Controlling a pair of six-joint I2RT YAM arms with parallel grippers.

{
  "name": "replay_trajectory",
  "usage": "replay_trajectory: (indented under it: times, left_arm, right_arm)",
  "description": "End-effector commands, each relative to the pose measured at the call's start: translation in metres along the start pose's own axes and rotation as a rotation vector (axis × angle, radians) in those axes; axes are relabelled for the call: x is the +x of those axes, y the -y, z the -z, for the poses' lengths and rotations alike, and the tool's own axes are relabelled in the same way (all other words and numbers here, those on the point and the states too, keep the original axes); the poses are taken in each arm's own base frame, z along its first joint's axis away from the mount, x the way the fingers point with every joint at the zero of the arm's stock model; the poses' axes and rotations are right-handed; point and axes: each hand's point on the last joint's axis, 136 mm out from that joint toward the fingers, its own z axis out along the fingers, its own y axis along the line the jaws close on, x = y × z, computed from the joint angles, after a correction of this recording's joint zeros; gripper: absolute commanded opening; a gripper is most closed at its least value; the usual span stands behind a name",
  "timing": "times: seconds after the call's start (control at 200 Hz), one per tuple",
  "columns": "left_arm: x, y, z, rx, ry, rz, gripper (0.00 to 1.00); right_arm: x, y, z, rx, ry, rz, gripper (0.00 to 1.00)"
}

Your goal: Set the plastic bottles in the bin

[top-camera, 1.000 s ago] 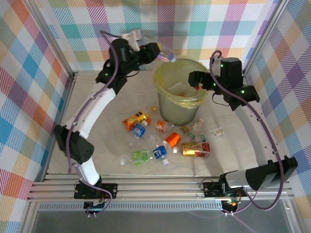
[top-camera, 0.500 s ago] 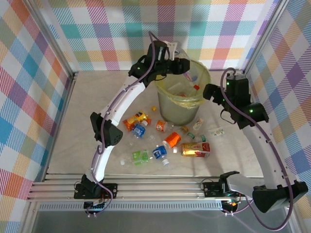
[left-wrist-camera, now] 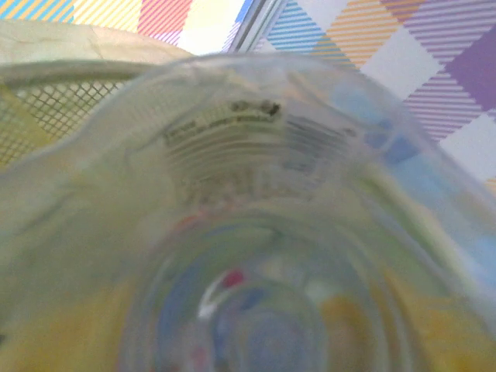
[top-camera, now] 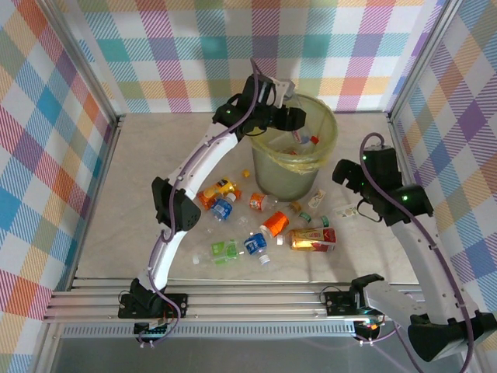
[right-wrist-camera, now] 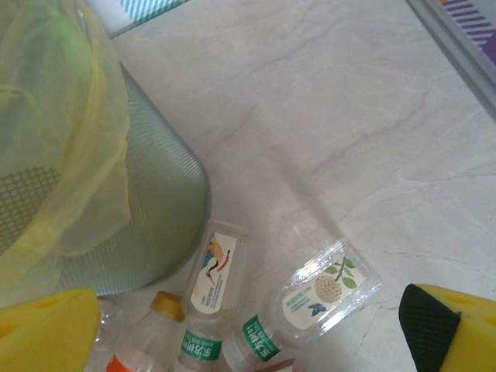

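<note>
The job is partly done, I judge. Nearest the arm bases, about ten plastic bottles [top-camera: 256, 245] lie scattered on the surface [top-camera: 155, 155], among them green, blue and orange labels and a red-and-yellow one, all waiting in front of the bin [top-camera: 272, 175]. A few lie close to the bin's foot.

Further back on the right, the right hand [right-wrist-camera: 248, 325] hangs with its yellow fingers [right-wrist-camera: 46, 325] wide apart and nothing between them. A clear bottle with a fruit label [right-wrist-camera: 325, 291] lies almost straight below it. A white-labelled bottle [right-wrist-camera: 215, 263] lies just beside that, against the bin's wall.

Farthest off, the left hand [top-camera: 293, 118] reaches over the bin's mouth, above the yellowish liner [top-camera: 314, 159]. A clear bottle [left-wrist-camera: 256, 232] sits right against its wrist camera, blurred, with the bin's mesh beside it. I cannot tell whether the fingers grip it or are apart. Some bottles lie inside the bin, so the drop looks nearly made.
</note>
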Motion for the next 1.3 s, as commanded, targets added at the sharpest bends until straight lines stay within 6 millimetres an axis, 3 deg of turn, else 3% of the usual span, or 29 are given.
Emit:
replay_trajectory:
  times: [0.0,0.18,0.315,0.38,0.67,0.92,1.125,1.295]
  left_arm:
    - [-0.006,0.016,0.003,0.028,0.020,-0.040,0.70]
    - [-0.016,0.019,0.009,0.023,0.051,-0.057,0.89]
    - [-0.026,0.022,0.022,0.003,0.078,-0.077,1.00]
    - [-0.033,0.023,0.032,-0.022,0.099,-0.091,1.00]
    - [-0.072,0.022,0.103,-0.215,0.225,-0.160,1.00]
    - [-0.082,0.010,0.170,-0.397,0.318,-0.157,1.00]
    - [-0.066,-0.028,0.241,-0.566,0.447,-0.044,1.00]
    - [-0.022,-0.094,0.293,-0.708,0.498,0.170,1.00]
  right_arm:
    - [0.010,-0.009,0.003,-0.068,-0.039,0.040,1.00]
    - [0.015,-0.016,0.004,-0.121,-0.054,0.073,1.00]
    - [0.020,-0.035,0.005,-0.213,-0.061,0.150,1.00]
    - [0.021,-0.043,0.007,-0.233,-0.054,0.193,1.00]
    - [0.028,-0.086,0.018,-0.355,-0.029,0.354,1.00]
    - [0.055,-0.134,0.038,-0.535,-0.054,0.557,0.95]
    - [0.100,-0.173,0.045,-0.612,-0.140,0.785,0.86]
    - [0.145,-0.203,0.043,-0.648,-0.204,0.990,0.84]
